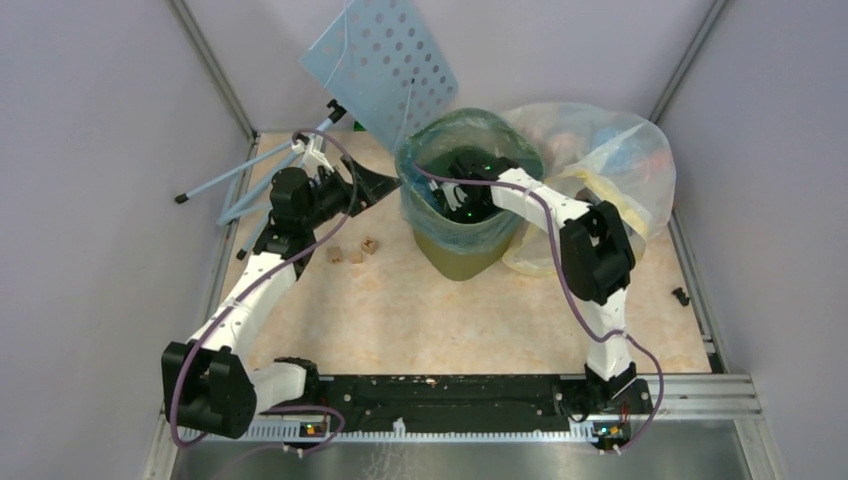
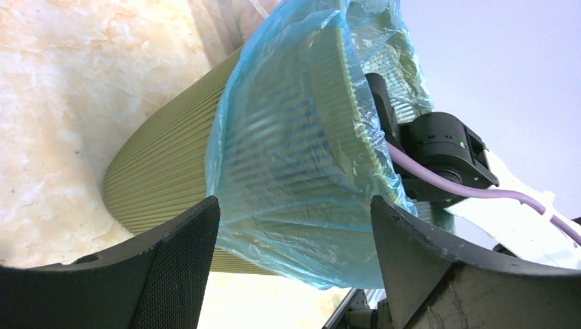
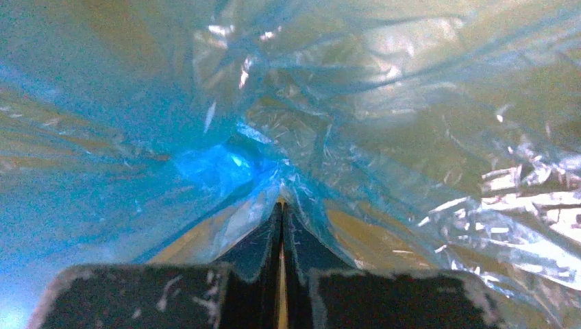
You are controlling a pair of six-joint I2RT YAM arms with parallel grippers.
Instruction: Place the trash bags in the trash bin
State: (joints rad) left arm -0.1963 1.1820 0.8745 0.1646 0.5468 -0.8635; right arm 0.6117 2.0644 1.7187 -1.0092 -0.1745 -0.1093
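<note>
Inside the trash bin [image 1: 462, 262], whose rim was lined by the trash bag [image 1: 428, 218], the right gripper [image 3: 281, 205] was angled down, fingers closed together, film bunched at the tips (pinched or not: unclear). The left gripper [image 2: 294, 203] was held wide open just beside the bin, nothing gripped.

Seemingly, trash bag [image 3: 384, 89] hides floor of trash bin [image 1: 457, 256].

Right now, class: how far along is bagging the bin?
Done: the blue trash bag lines the olive bin, edge folded over its rim. In hand: right jaws, shut, sit against the plastic deep inside; left jaws stand open beside the bin. Left: probably only pulling both arms clear.
</note>
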